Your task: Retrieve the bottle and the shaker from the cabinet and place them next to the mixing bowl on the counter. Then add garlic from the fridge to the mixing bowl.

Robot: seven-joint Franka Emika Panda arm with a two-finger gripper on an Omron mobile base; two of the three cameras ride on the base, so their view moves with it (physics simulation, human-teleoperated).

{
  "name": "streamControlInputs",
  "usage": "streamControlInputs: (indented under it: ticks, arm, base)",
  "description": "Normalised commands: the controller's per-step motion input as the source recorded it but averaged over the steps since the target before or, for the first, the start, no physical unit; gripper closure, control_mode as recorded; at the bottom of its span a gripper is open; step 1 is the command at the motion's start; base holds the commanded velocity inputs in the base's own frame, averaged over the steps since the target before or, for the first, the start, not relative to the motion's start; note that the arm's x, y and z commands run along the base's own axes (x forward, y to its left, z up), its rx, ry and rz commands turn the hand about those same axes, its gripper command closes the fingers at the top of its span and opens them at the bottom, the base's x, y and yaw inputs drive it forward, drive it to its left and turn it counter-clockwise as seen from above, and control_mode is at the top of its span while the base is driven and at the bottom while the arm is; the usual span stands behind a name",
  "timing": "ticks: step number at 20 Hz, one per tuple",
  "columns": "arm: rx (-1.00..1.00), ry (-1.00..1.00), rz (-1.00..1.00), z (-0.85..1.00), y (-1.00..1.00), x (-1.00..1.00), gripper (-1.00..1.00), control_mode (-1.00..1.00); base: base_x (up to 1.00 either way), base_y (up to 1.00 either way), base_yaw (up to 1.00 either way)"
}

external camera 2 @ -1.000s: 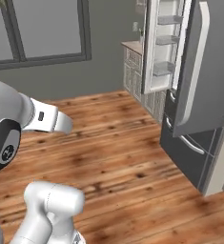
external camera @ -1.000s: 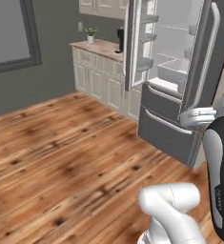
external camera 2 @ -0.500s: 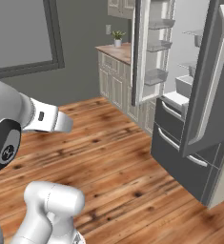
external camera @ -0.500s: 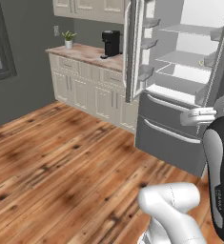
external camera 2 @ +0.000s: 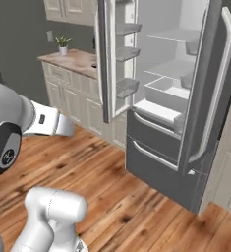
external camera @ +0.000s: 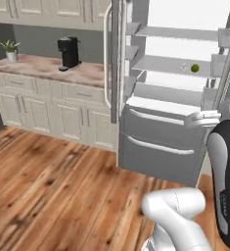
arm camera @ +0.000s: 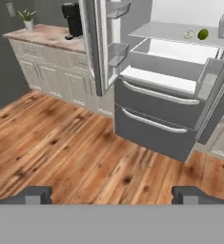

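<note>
Both fridge (external camera: 160, 142) doors stand open, claw (arm camera: 112, 194) spread wide and empty, so fetching the garlic (arm camera: 188, 34) needs a closer approach.

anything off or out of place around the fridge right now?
Nothing spilled, tipped or damaged. The tall grey fridge has both upper doors wide open. A small whitish garlic bulb and a small green round fruit sit side by side on a white shelf. The black coffee machine stands upright on the marbled counter.

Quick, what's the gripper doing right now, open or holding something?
Gripper: open wide, holding nothing, aimed at the wood floor before the open fridge.
</note>
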Motion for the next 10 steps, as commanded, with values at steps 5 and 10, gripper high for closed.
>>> streamControlInputs:
  ticks: [5, 10]
  arm:
    - [0.0, 0.0, 0.0, 0.0, 0.0, 0.0, -1.0, 1.0]
    - [0.0, 0.0, 0.0, 0.0, 0.0, 0.0, -1.0, 1.0]
  base:
    - [0.89, 0.06, -0.65]
    - [0.96, 0.35, -0.62]
